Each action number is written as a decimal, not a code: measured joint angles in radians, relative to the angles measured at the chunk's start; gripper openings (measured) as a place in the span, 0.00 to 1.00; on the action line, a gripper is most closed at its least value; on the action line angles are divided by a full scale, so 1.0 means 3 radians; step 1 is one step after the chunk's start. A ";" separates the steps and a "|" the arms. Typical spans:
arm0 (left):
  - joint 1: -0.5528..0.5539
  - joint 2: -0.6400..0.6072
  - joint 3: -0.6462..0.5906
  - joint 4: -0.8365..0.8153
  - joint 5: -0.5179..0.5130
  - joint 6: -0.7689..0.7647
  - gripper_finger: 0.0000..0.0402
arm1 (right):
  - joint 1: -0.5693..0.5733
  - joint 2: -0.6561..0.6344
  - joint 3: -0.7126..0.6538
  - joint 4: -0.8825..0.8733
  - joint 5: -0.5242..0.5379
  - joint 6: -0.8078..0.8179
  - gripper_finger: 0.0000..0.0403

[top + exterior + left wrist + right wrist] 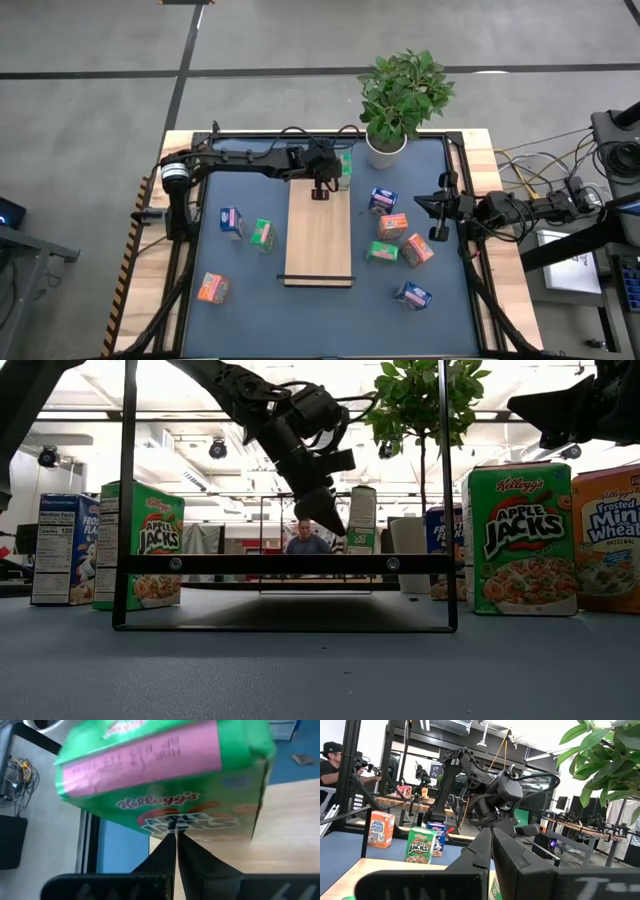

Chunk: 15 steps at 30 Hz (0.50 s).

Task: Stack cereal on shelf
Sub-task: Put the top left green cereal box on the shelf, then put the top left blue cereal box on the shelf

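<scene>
The shelf [318,235], a light-wood board with a dark strip near its near end, lies flat mid-table. A green cereal box [343,165] [165,775] [362,518] stands at the board's far right corner. My left gripper [332,176] [174,837] [330,520] is shut, its tips at that box's left side. My right gripper [437,215] [490,840] hangs shut above the table's right side, touching nothing. The other cereal boxes stand loose on the blue mat: blue [231,221], green [263,234] and orange [212,288] on the left, several on the right. My left gripper's shut fingertips come up against the green box's printed front face, near its lower edge [172,829]. They slant down from the table's left. The fingers hide the box's foot. I cannot tell whether the tips press on the face or stop just short of it.
A potted plant [400,100] stands at the far edge, just right of the green box. Right of the board are blue [382,200], orange [392,226], green [381,252], orange [417,250] and blue [413,295] boxes. A dark frame [285,564] borders the mat.
</scene>
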 joint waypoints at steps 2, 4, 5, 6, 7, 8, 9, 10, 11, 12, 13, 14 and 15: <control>0.0006 0.0000 0.0000 0.0001 0.0000 0.0000 0.00 | 0.0000 0.0000 0.0000 0.0000 0.0000 0.0000 0.02; 0.0010 0.0000 0.0000 -0.0007 0.0000 0.0000 0.00 | 0.0000 0.0000 0.0000 0.0000 0.0000 0.0000 0.02; 0.0012 0.0000 0.0000 -0.0013 0.0000 0.0000 0.00 | 0.0000 0.0000 0.0000 0.0000 0.0000 0.0000 0.02; 0.0012 0.0000 0.0000 -0.0020 0.0000 0.0001 0.00 | 0.0000 0.0000 0.0000 0.0000 0.0000 -0.0001 0.02; 0.0012 0.0000 0.0000 -0.0036 -0.0013 0.0000 0.00 | 0.0000 0.0000 0.0000 0.0000 0.0000 -0.0005 0.02; 0.0010 -0.0004 0.0000 -0.0083 -0.0060 -0.0004 0.00 | 0.0000 0.0000 0.0001 -0.0001 0.0000 -0.0016 0.02; 0.0005 -0.0013 0.0000 -0.0144 -0.0119 -0.0023 0.00 | 0.0000 0.0000 0.0000 0.0000 0.0000 -0.0023 0.02; -0.0011 -0.0039 0.0000 -0.0220 -0.0192 -0.0069 0.00 | 0.0000 0.0000 0.0000 0.0000 0.0000 -0.0023 0.02; -0.0037 -0.0077 0.0005 -0.0345 -0.0238 -0.0144 0.00 | 0.0000 0.0000 0.0000 -0.0001 0.0000 -0.0024 0.02; -0.0069 -0.0128 0.0042 -0.0557 -0.0254 -0.0246 0.00 | 0.0000 0.0000 0.0000 0.0000 0.0000 -0.0023 0.02; -0.0112 -0.0180 0.0092 -0.0782 -0.0255 -0.0375 0.00 | 0.0000 0.0000 0.0000 0.0000 0.0000 -0.0024 0.02; -0.0172 -0.0243 0.0159 -0.1039 -0.0254 -0.0532 0.00 | 0.0000 0.0000 0.0000 0.0000 0.0001 -0.0023 0.02; -0.0238 -0.0304 0.0231 -0.1325 -0.0253 -0.0718 0.00 | 0.0000 0.0000 0.0001 0.0000 0.0000 -0.0024 0.02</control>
